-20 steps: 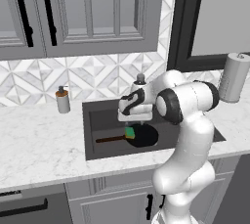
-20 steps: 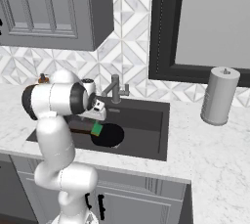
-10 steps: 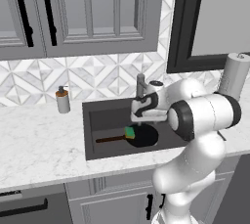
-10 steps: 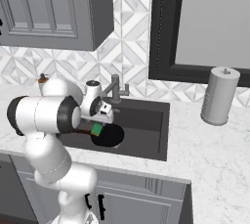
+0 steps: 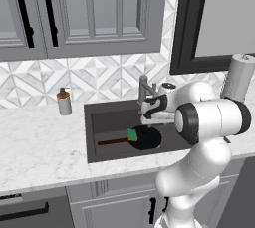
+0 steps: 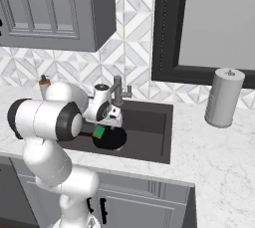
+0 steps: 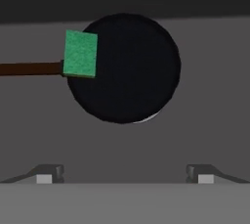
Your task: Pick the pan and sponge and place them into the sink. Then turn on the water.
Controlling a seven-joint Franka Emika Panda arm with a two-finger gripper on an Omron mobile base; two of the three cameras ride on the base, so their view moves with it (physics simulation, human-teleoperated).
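fingers (image 7: pixel 125 173) stand spread wide apart with nothing between them, hanging above the sink (image 5: pixel 102 117). pan (image 7: pixel 129 69) lies flat on the sink floor straight ahead of the fingers, apart from both tips, its thin brown handle running off to one side. sponge (image 7: pixel 80 54) sits green side up on the pan's rim where the handle joins, nearer one finger's side than the other. faucet (image 5: pixel 145 88) rises at the back edge of the sink, just beside the hand.
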